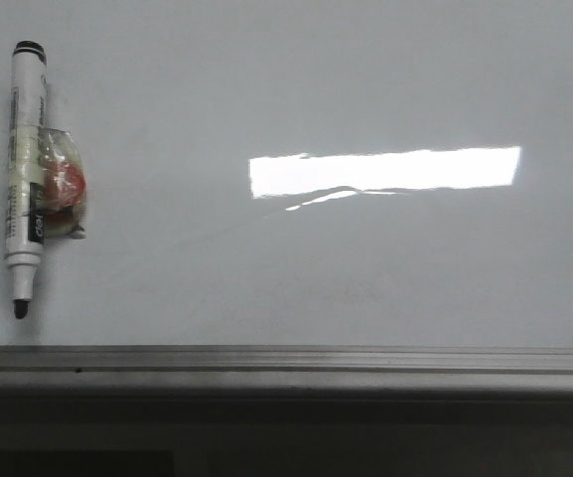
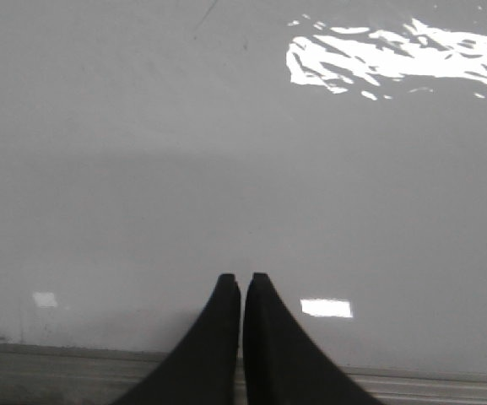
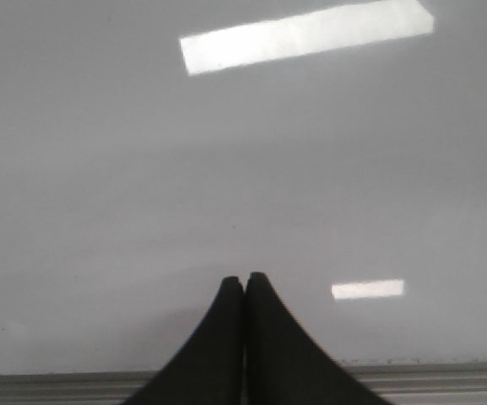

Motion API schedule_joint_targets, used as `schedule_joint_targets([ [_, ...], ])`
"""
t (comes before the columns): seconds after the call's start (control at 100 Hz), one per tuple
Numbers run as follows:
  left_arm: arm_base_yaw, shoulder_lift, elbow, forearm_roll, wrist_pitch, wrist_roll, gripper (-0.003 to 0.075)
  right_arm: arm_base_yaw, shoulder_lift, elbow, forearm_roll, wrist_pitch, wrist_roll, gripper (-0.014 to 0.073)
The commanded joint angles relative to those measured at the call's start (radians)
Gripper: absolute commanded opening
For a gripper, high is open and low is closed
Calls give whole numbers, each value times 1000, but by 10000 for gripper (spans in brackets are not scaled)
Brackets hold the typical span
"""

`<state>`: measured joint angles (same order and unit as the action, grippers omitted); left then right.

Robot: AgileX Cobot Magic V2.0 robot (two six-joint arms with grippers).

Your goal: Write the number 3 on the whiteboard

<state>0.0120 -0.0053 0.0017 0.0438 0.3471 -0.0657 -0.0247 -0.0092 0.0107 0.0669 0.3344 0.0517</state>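
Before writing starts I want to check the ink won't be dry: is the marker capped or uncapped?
Uncapped. The marker lies on the whiteboard with its dark tip bare; no cap shows on it.

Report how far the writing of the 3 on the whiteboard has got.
Nothing looks done: the whiteboard carries no numeral in any view. Nothing is in hand either; the marker lies uncapped on the board's left side, and the left gripper and right gripper have their jaws shut and empty. Picking up the marker and writing are both left.
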Motion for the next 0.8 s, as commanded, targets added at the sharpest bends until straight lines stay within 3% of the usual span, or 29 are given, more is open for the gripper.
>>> schedule_joint_targets([
  [0.0, 1, -25, 34, -6, -70, -5, -20, -7, -16, 25, -5, -11, -4, -46],
  [0.66, 1, -25, 34, -6, -90, -5, -20, -7, -16, 25, -26, -13, -4, -46],
  [0.79, 1, -25, 34, 56, -127, -5, -20, -7, -16, 25, -41, -15, -4, -46],
])
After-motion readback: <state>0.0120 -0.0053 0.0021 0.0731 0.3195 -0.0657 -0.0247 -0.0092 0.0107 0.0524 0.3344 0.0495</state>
